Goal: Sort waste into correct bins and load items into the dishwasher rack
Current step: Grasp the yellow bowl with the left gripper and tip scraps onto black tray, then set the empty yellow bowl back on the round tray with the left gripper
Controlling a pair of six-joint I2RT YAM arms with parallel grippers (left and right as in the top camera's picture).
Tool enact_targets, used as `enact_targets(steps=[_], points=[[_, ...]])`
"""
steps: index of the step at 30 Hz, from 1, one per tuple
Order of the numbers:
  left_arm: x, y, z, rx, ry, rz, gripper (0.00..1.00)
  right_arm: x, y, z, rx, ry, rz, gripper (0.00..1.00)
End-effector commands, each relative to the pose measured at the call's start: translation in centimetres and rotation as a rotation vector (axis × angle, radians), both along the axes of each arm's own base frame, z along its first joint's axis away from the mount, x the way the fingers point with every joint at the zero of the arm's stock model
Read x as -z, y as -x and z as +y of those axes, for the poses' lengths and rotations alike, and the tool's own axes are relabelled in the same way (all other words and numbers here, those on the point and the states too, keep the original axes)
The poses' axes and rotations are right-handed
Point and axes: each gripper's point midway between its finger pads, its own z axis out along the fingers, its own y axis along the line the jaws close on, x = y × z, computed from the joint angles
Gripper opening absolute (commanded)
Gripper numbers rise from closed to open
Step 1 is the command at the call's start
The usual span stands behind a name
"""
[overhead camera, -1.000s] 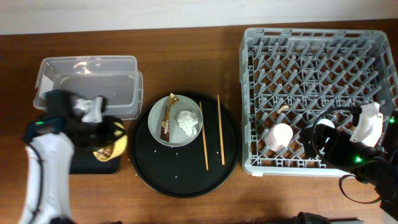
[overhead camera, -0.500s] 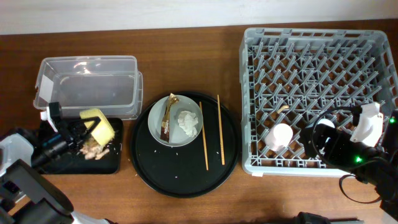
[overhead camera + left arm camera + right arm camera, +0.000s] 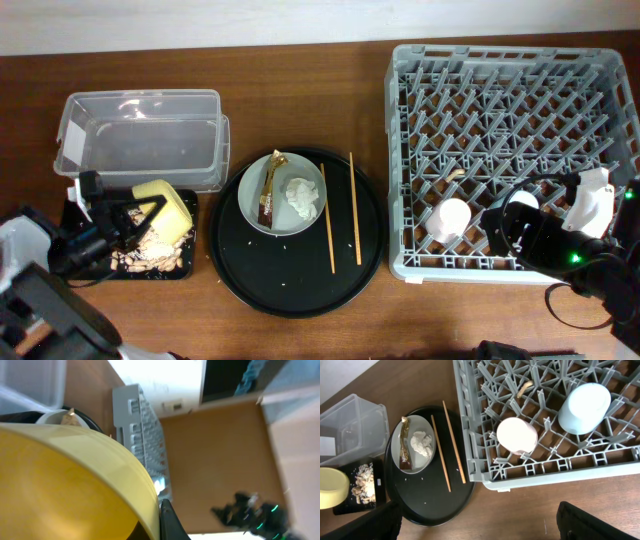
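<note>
My left gripper (image 3: pixel 118 217) is shut on the rim of the small yellow bowl (image 3: pixel 167 205), holding it tilted over the shallow black tray (image 3: pixel 95 268). Beige food scraps (image 3: pixel 150 252) lie on that tray. The bowl covers the lower left of the left wrist view (image 3: pixel 60 480). The grey-white plate (image 3: pixel 285 215) holds the brown-gold wrapper (image 3: pixel 268 192) and the white tissue (image 3: pixel 300 196). Two chopsticks (image 3: pixel 328 222) lie beside it. The pink cup (image 3: pixel 517 435) and the blue cup (image 3: pixel 584 407) sit upside down in the grey rack (image 3: pixel 500 70). My right gripper (image 3: pixel 480 527) is open and empty above the rack's front edge.
The clear plastic tub (image 3: pixel 140 135) stands behind the black tray. The plate and chopsticks lie on a large round black tray (image 3: pixel 290 285) between the bins and the rack. A small brown scrap (image 3: pixel 523 389) lies among the rack's pegs. Bare wood lies in front of the rack.
My left arm has pulled back to the left and tipped the yellow bowl. The food scraps have spilled from it onto the black tray. The right arm has barely moved.
</note>
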Motion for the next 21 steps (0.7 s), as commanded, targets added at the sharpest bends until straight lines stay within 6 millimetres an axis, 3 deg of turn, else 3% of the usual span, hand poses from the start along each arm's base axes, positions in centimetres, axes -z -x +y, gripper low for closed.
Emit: enact_targets(steps=[1, 2, 3, 4, 6, 7, 9, 12, 14, 15, 18, 19, 21], points=[[-1.5, 0.1, 0.7, 0.058, -0.334, -0.171, 0.00, -0.4, 0.0, 0.0, -0.006, 0.007, -0.013, 0.99], [-1.2, -0.7, 1.7, -0.005, -0.262, -0.048, 0.00, -0.3, 0.0, 0.0, -0.007, 0.006, -0.011, 0.99], [-1.3, -1.3, 2.1, -0.013, -0.290, -0.103, 0.00, -0.3, 0.1, 0.0, -0.007, 0.005, -0.007, 0.99], [-1.0, -1.2, 2.1, -0.032, -0.231, 0.005, 0.00, -0.2, 0.2, 0.0, -0.007, 0.004, -0.002, 0.99], [-1.4, 0.3, -0.5, 0.065, -0.279, 0.027, 0.00, -0.2, 0.3, 0.1, -0.009, 0.005, 0.002, 0.99], [0.0, 1.4, -2.1, 0.157, -0.420, 0.109, 0.00, -0.2, 0.3, 0.1, -0.009, 0.005, 0.001, 0.99], [2.9, 3.0, -2.9, 0.196, -0.714, 0.347, 0.00, -0.2, 0.3, 0.1, -0.009, 0.005, 0.002, 0.99], [4.0, 3.8, -8.6, 0.268, -1.042, 0.371, 0.00, -0.2, 0.2, 0.0, -0.009, 0.005, 0.001, 0.99], [7.5, 4.8, -12.2, 0.257, -1.261, 0.393, 0.00, -0.1, 0.3, 0.0, -0.009, 0.005, 0.002, 0.99], [10.3, 5.9, -14.4, 0.272, -1.331, 0.368, 0.00, -0.1, 0.3, 0.1, -0.009, 0.005, 0.004, 0.99], [14.8, 7.4, -16.4, 0.271, -1.391, 0.373, 0.02, -0.1, 0.3, 0.1, -0.009, 0.005, 0.004, 0.99], [15.2, 7.9, -16.9, 0.300, -1.387, 0.376, 0.07, -0.1, 0.3, 0.0, -0.008, 0.006, 0.004, 0.99], [14.8, 8.4, -17.7, 0.338, -1.367, 0.379, 0.46, -0.1, 0.3, -0.1, -0.019, 0.022, 0.002, 0.98]])
